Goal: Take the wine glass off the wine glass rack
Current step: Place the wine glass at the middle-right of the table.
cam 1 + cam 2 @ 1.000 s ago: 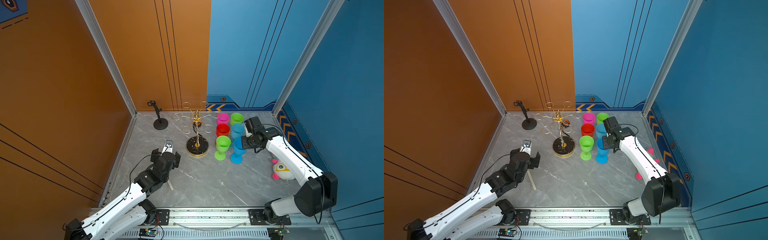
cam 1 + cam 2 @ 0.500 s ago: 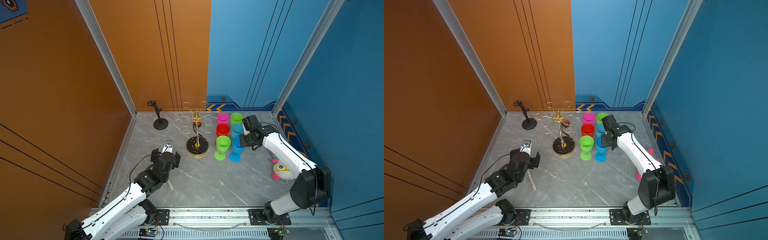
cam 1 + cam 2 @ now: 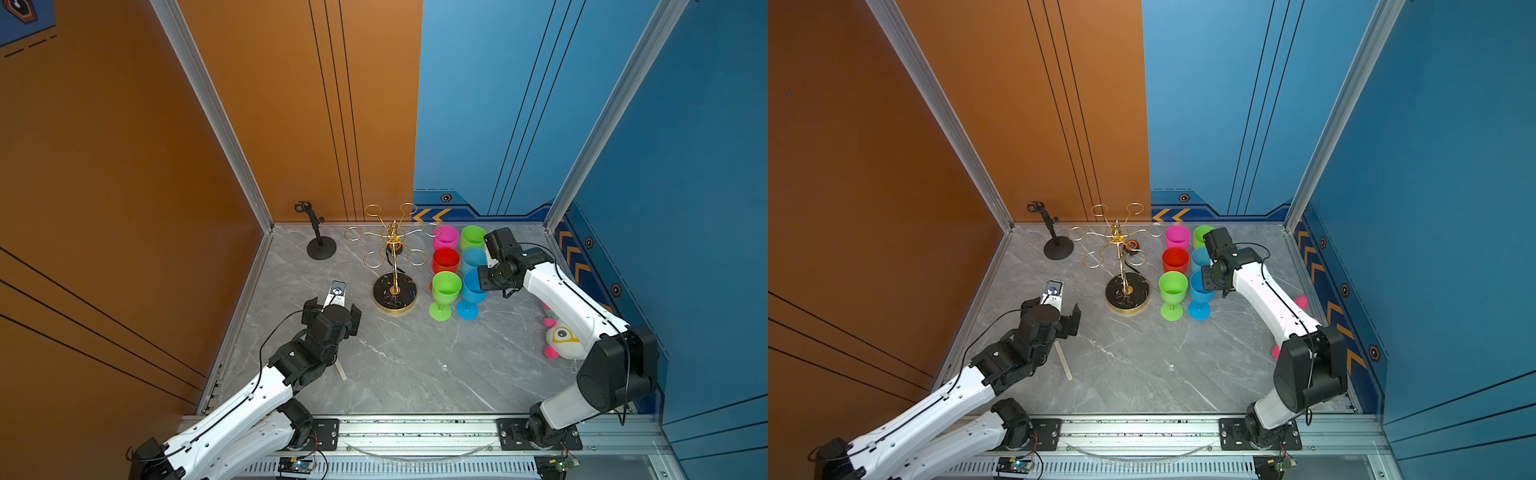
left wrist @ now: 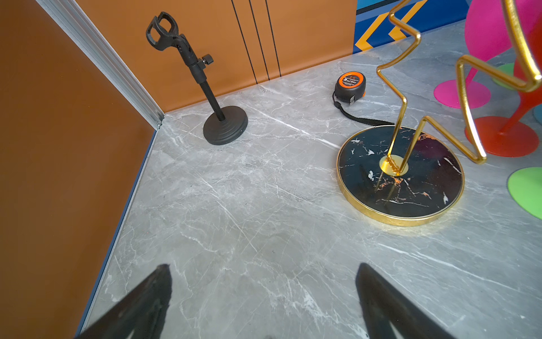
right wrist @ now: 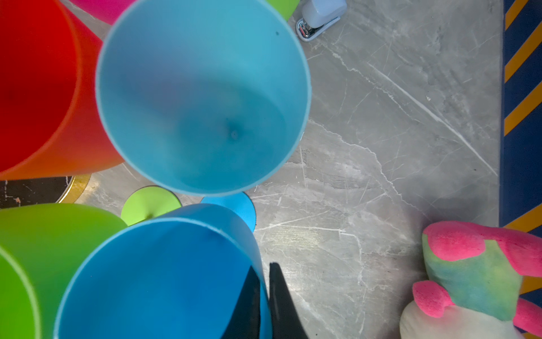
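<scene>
Grey marble table [image 3: 415,365]: right gripper [image 5: 263,265] pinches the blue glass [image 5: 146,278] by its rim; left gripper [image 4: 264,265] has its fingers spread, rack [image 4: 425,187] ahead of them.

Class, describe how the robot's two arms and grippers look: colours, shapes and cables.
The left arm and right arm have white rounded shells between black joints, with thin black cables looping alongside. The left gripper and right gripper have black fingers tapering to points.

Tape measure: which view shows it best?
Left wrist: the tape measure sits close and unobstructed, label visible. In both top views it is tiny, seen through the rack wires. The right wrist view misses it.
</scene>
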Controlling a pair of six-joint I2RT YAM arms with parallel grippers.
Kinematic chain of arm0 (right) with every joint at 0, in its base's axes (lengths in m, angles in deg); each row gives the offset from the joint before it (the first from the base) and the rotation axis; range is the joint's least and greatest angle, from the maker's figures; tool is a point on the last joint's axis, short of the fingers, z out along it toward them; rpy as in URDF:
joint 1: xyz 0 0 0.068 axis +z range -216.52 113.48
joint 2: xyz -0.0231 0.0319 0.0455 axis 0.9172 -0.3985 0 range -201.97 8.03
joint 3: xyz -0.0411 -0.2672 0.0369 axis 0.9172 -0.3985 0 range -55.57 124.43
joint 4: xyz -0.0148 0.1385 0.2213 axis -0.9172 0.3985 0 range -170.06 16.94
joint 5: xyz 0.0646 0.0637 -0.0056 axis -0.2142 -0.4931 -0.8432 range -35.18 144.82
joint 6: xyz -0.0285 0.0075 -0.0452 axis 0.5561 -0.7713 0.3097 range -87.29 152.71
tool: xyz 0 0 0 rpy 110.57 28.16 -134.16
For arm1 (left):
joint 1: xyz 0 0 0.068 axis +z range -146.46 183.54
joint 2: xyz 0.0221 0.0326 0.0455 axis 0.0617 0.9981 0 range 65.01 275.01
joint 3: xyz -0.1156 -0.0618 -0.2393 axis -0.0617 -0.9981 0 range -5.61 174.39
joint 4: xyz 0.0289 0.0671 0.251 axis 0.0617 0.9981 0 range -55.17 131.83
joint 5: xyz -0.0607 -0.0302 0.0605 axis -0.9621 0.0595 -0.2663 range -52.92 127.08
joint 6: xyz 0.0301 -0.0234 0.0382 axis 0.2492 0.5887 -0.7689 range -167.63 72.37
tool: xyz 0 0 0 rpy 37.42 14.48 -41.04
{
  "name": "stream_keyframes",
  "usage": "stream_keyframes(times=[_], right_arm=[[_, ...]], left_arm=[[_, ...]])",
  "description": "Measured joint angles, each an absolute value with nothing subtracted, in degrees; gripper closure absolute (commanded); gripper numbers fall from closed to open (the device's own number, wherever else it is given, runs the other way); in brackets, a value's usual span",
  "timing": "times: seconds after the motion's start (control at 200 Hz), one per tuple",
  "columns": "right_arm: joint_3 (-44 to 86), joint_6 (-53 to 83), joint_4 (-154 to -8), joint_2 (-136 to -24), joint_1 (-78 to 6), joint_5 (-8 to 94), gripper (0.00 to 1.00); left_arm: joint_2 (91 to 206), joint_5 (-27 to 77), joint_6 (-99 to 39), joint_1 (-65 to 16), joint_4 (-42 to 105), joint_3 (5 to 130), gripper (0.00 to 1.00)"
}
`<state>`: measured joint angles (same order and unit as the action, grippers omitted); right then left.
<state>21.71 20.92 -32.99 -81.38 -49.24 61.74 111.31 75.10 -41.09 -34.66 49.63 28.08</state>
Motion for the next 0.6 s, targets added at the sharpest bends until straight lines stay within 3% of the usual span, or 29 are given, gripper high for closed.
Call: stream_keyframes(times=[0.18, 0.355, 0.601], right_arm=[[21.8, 20.9, -33.0, -81.4, -49.3, 61.0, 0.63], [22.1, 21.2, -32.9, -80.9, -49.3, 61.1, 0.54], [22.1, 21.5, -32.9, -75.5, -50.9, 60.8, 0.32]], left_arm=[[111.3, 75.1, -41.1, -34.6, 49.3, 28.1, 0.02], [111.3, 74.5, -41.1, -33.6, 49.2, 28.1, 0.02], [112.3, 71.6, -41.1, -27.7, 44.8, 26.9, 0.02]])
